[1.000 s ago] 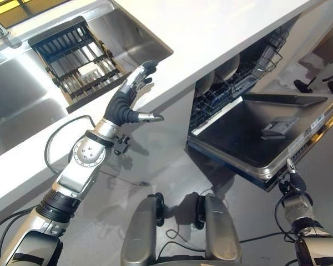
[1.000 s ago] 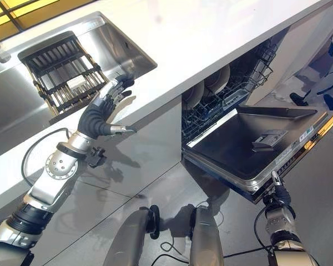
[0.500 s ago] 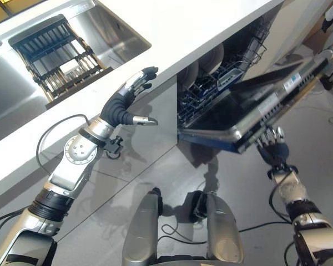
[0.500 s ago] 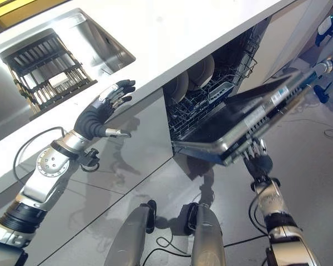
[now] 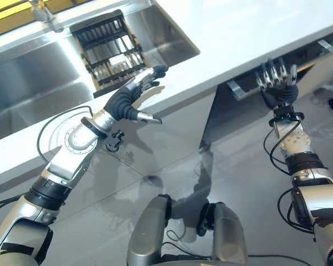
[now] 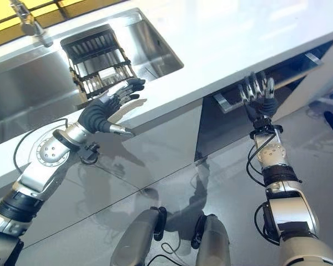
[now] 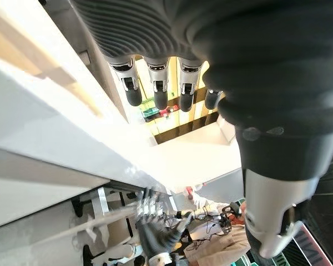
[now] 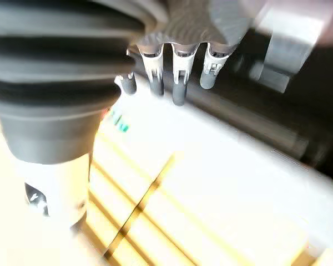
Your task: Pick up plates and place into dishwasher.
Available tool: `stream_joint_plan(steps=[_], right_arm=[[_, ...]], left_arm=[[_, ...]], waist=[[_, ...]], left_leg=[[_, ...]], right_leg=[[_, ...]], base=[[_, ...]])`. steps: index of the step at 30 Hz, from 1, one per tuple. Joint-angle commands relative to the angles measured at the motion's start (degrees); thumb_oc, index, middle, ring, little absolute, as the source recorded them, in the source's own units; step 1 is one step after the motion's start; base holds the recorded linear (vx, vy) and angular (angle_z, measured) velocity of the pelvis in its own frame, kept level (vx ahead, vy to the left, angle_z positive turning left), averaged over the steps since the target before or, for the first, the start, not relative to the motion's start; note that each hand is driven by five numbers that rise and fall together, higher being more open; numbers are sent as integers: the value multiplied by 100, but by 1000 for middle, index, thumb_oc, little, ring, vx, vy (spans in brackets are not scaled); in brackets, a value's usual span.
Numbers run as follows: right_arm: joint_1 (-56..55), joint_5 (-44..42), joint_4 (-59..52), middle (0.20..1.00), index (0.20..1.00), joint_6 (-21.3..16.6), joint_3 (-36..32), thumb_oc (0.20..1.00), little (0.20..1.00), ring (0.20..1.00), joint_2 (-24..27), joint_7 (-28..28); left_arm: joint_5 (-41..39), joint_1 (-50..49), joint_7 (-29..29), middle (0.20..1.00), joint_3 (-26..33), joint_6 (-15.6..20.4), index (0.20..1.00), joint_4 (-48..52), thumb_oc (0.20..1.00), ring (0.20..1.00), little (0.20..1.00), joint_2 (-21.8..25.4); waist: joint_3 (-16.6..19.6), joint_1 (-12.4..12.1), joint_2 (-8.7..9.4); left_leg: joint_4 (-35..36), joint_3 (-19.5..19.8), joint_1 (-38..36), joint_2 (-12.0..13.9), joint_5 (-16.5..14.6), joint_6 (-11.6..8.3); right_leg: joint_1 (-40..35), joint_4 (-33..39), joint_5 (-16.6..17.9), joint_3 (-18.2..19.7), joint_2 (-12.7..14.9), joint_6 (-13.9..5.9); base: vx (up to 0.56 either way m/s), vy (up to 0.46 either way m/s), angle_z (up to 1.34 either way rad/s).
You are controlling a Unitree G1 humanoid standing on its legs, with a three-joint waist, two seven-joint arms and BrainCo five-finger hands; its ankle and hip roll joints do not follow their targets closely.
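One dark rack (image 5: 111,52) sits in the sink (image 5: 39,83) (both hands, left (image 5: 130,97) and right (image 5: 277,83), spread wide, empty).

The countertop (image 5: 250,33) is plain glossy white; the sink (image 5: 33,77) is bare brushed steel with a matching steel faucet (image 5: 44,14); the dish rack (image 5: 114,52) in it is black, its bars forming a striped grid; the cabinet fronts (image 5: 172,138) are smooth glossy grey; the dishwasher door (image 6: 233,119) is dark grey with a silver handle (image 5: 250,86); the left hand (image 5: 130,97) and right hand (image 5: 277,83) have silver fingers, dark tips and black ribbed covers; the strip (image 5: 11,6) behind the sink is yellow with dark lines.
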State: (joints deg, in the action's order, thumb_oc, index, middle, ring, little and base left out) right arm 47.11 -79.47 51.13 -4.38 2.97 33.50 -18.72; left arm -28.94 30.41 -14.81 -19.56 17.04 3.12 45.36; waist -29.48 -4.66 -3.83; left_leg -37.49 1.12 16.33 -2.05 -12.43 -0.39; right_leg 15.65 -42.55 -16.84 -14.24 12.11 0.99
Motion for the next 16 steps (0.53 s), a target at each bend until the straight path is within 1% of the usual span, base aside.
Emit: stream_joint_plan(steps=[1,2,4,5,6,7,9,10,12,13,15,16], right_arm=[[-456,623,247,1000,1000,-345,46,1000,1000,1000,-218,756],[-613,674,361,1000,1000,-399,-13,1000,1000,1000,-371,880],[-882,669,542,1000,1000,-409,-73,1000,1000,1000,-762,1404],[-1023,574,557,1000,1000,-432,-72,1000,1000,1000,-1007,1584],[-1194,566,613,1000,1000,-406,-103,1000,1000,1000,-1216,1731],[-1330,468,617,1000,1000,-337,-124,1000,1000,1000,-1395,1859],[-1747,541,673,1000,1000,-213,-59,1000,1000,1000,-1721,1706],[-1870,575,668,1000,1000,-197,-28,1000,1000,1000,-1780,1648],[-2262,690,653,1000,1000,76,136,1000,1000,1000,-1999,1469],[-2448,746,609,1000,1000,120,232,1000,1000,1000,-2070,1382],[-2795,1010,559,1000,1000,260,372,1000,1000,1000,-2179,1261],[-3047,1149,546,1000,1000,322,493,1000,1000,1000,-2259,1190]], left_arm=[[-328,-345,-196,1000,-352,-141,1000,-32,1000,1000,1000,-414],[-277,-426,-218,1000,-472,-143,1000,-170,1000,1000,1000,-550],[-86,-573,-214,1000,-800,-192,1000,-462,1000,1000,1000,-809],[100,-713,-150,1000,-954,-174,1000,-625,1000,1000,1000,-1007],[237,-819,-144,1000,-1103,-71,1000,-833,1000,1000,1000,-1137],[300,-929,-152,1000,-1210,-51,1000,-1033,1000,1000,1000,-1257],[396,-1261,-162,1000,-1385,-28,1000,-1456,1000,1000,1000,-1565],[448,-1345,-170,1000,-1423,77,1000,-1628,1000,1000,1000,-1630],[543,-1627,-373,1000,-1496,359,1000,-2233,1000,1000,1000,-1852],[587,-1760,-423,1000,-1503,488,1000,-2420,1000,1000,1000,-1936],[631,-1983,-492,1000,-1463,562,1000,-2753,1000,1000,1000,-2076],[645,-2116,-554,1000,-1424,683,1000,-3087,1000,1000,1000,-2219]], waist=[[813,-79,167],[874,-57,180],[1018,-5,209],[1106,27,225],[1196,50,228],[1286,76,234],[1515,120,238],[1590,130,239],[1815,196,258],[1891,217,265],[2015,253,278],[2099,285,287]], left_leg=[[464,-261,-278,81,-98,360],[693,-279,-419,101,-32,354],[1178,-322,-707,148,140,328],[1429,-356,-871,167,231,314],[1650,-352,-1002,166,299,303],[1850,-378,-1121,172,382,283],[2306,-404,-1359,174,561,251],[2456,-411,-1432,176,632,237],[2826,-452,-1592,197,812,191],[2963,-487,-1651,217,861,182],[3215,-544,-1758,252,960,153],[3399,-581,-1833,272,1024,137]], right_leg=[[-471,867,636,331,-314,65],[-583,1094,700,363,-356,35],[-809,1575,851,431,-444,-31],[-944,1842,920,487,-496,-54],[-1066,2081,980,513,-538,-85],[-1182,2325,1060,552,-573,-111],[-1408,2793,1208,625,-664,-166],[-1469,2942,1273,640,-683,-182],[-1586,3312,1450,718,-734,-244],[-1620,3429,1504,740,-748,-261],[-1694,3664,1617,754,-759,-295],[-1741,3816,1690,762,-772,-323]], base=[[69,17,-17],[61,14,-16],[69,15,-19],[96,27,-24],[92,36,-23],[90,45,-20],[71,57,-10],[44,62,-13],[9,60,-25],[-18,56,-20],[-30,54,-14],[-37,57,-15]])
